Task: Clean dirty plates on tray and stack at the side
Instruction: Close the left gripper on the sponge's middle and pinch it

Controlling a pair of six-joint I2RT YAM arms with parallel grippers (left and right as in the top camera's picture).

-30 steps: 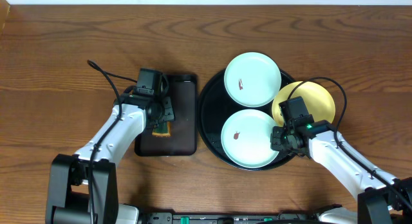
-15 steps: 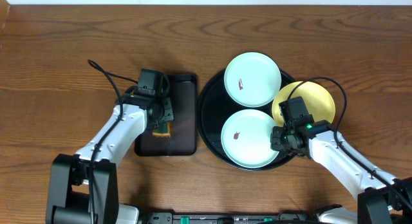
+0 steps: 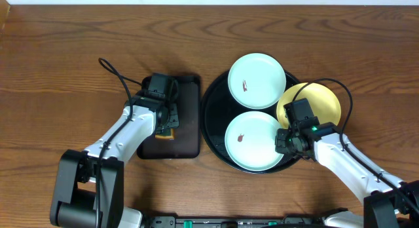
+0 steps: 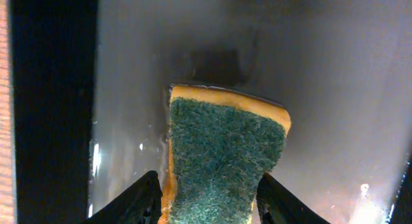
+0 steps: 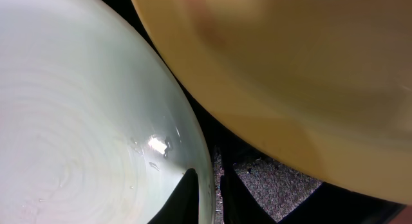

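The round black tray (image 3: pixel 213 107) holds three plates. The far mint plate (image 3: pixel 256 81) and the near mint plate (image 3: pixel 252 140) each show a small brown smear. The yellow plate (image 3: pixel 317 102) leans over the tray's right rim. My right gripper (image 3: pixel 283 141) is shut on the near mint plate's right rim, one finger on each side of the rim (image 5: pixel 207 195); the yellow plate (image 5: pixel 290 69) is just beyond. My left gripper (image 3: pixel 165 131) is part open around a green and yellow sponge (image 4: pixel 225 140), not yet squeezed between its fingertips (image 4: pixel 138 198) over the small rectangular tray.
The rectangular black tray (image 3: pixel 186 133) lies left of the round one, its wet floor (image 4: pixel 335 89) glistening under the sponge. Bare wooden table (image 3: pixel 59 71) spreads to the left and behind. Cables loop above both wrists.
My left arm has swung slightly to the right over the rectangular tray, the sponge lying there not yet gripped. The right arm and the plates have not moved.
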